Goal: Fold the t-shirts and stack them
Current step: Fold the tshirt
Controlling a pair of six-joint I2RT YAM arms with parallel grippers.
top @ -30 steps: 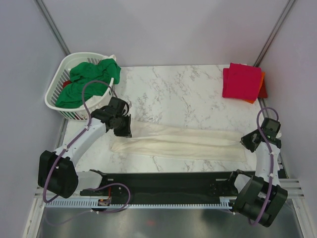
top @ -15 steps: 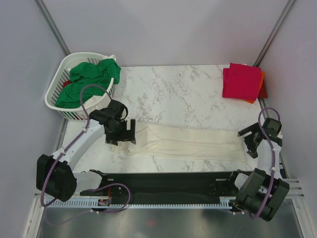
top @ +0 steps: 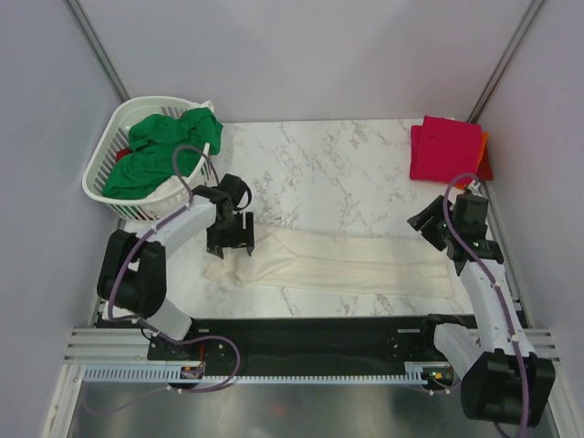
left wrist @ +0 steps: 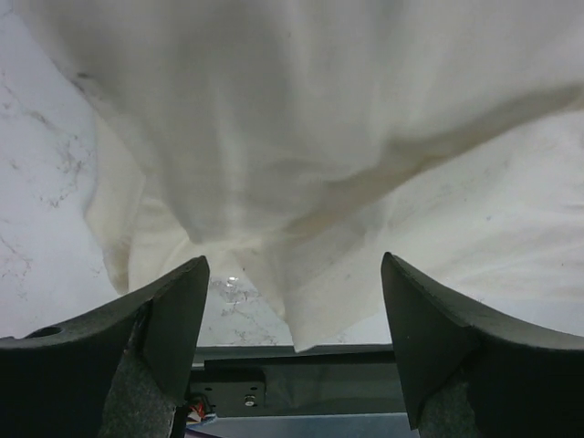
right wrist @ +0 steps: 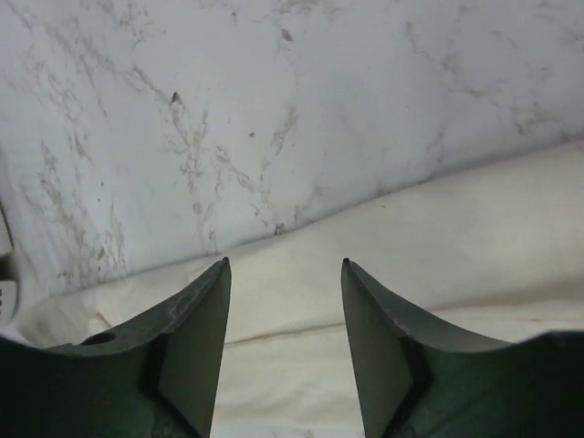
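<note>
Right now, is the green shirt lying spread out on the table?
No, the green shirt lies heaped inside the white basket.

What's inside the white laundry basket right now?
A crumpled bright green t-shirt fills the laundry basket, draping over its right rim. A sliver of red cloth peeks out at the left. Anything lying beneath the green shirt is covered.
</note>
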